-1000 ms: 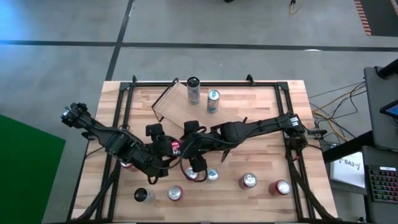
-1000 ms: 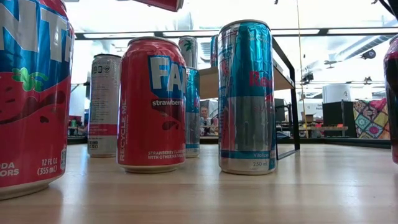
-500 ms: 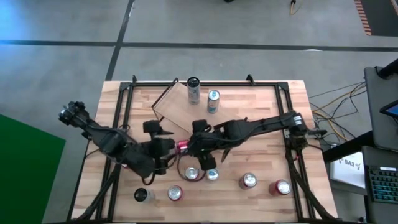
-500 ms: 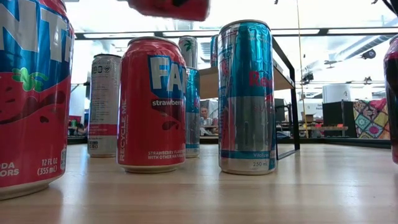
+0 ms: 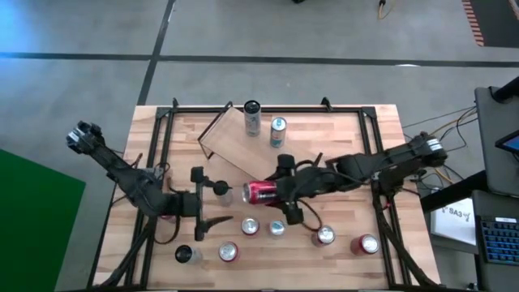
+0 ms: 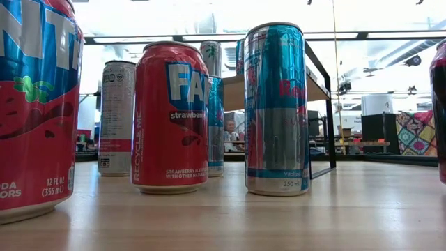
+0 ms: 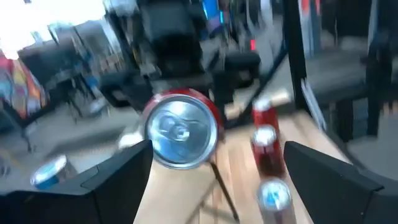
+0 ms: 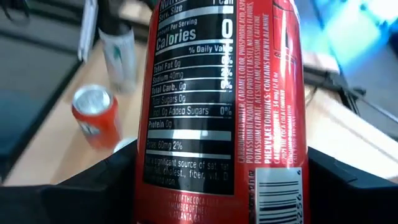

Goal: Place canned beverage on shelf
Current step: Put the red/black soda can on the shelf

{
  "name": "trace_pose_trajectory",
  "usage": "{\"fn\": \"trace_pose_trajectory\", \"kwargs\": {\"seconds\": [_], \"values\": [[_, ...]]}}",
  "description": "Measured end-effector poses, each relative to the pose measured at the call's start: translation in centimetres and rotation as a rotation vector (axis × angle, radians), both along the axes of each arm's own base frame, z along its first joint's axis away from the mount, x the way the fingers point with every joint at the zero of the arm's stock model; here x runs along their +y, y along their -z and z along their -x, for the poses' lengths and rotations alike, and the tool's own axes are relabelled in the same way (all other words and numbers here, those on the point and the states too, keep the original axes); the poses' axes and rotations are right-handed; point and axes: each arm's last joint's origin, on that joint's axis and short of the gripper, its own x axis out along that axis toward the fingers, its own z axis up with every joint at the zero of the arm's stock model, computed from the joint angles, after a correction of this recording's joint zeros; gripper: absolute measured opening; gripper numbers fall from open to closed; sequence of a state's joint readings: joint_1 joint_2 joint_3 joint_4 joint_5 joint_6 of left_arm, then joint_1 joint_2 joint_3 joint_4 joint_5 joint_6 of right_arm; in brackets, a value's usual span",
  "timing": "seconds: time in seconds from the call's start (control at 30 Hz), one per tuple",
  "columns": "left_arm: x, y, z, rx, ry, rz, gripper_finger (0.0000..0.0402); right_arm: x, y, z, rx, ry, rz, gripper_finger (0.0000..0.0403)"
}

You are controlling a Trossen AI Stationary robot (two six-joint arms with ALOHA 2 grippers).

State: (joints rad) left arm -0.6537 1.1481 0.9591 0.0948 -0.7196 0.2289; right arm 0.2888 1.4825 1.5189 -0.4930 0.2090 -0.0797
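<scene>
A red canned beverage (image 5: 261,192) lies level in the air over the table's middle, with my right gripper (image 5: 274,193) shut on it; the right wrist view shows its label (image 8: 224,93) close up. To its left my left gripper (image 5: 220,203) stands open with nothing between its fingers. In the left wrist view that gripper (image 7: 211,186) faces the can's silver top (image 7: 180,130). The shelf (image 5: 231,148), a light-wood plank, sits at the far middle with two cans (image 5: 252,118) (image 5: 278,131) by its far end. My right gripper pinches the can's side wall (image 8: 150,177) between its two fingers, toward the can's bottom end. The fingers come from the table's right, slanting a little down, and lie along the can. The can is lifted clear and lies level, its top toward the table's left.
Several cans stand in a row near the table's near edge (image 5: 250,226) (image 5: 324,236) (image 5: 367,244) (image 5: 229,252); in the low view they include red cans (image 6: 171,115) and a blue one (image 6: 277,108). Black frame bars (image 5: 162,138) run along the table's sides.
The red can has passed out of my left gripper's reach and gone toward the table's right edge in my right gripper, and it has left the low view's top. My left gripper has risen a little and turned level.
</scene>
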Motion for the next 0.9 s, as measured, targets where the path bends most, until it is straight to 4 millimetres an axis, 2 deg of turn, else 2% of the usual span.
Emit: {"fn": "trace_pose_trajectory", "kwargs": {"seconds": [0.1,0.23,0.43,0.53,0.7,0.9], "values": [[0.4,1.3,0.3,-0.143,0.003,0.004,0.0347,0.1,1.5,0.9,-0.162,-0.033,-0.018,0.0287],[1.1,3.0,0.0,-0.334,0.056,0.019,0.0347,0.1,2.4,1.5,-0.462,-0.109,-0.038,0.0287],[2.2,4.9,-1.6,-0.459,0.102,0.067,0.0347,0.2,3.4,2.1,-0.72,-0.214,-0.023,0.0287],[2.4,5.2,-3.1,-0.469,0.124,0.072,0.0347,0.2,3.2,2.3,-0.773,-0.228,-0.031,0.0287],[2.4,4.6,-5.7,-0.487,0.144,0.052,0.0347,0.3,3.6,2.0,-0.751,-0.228,-0.027,0.0287],[2.2,3.6,-7.4,-0.509,0.173,0.027,0.0347,0.4,3.8,1.8,-0.745,-0.227,-0.038,0.0287]]}}
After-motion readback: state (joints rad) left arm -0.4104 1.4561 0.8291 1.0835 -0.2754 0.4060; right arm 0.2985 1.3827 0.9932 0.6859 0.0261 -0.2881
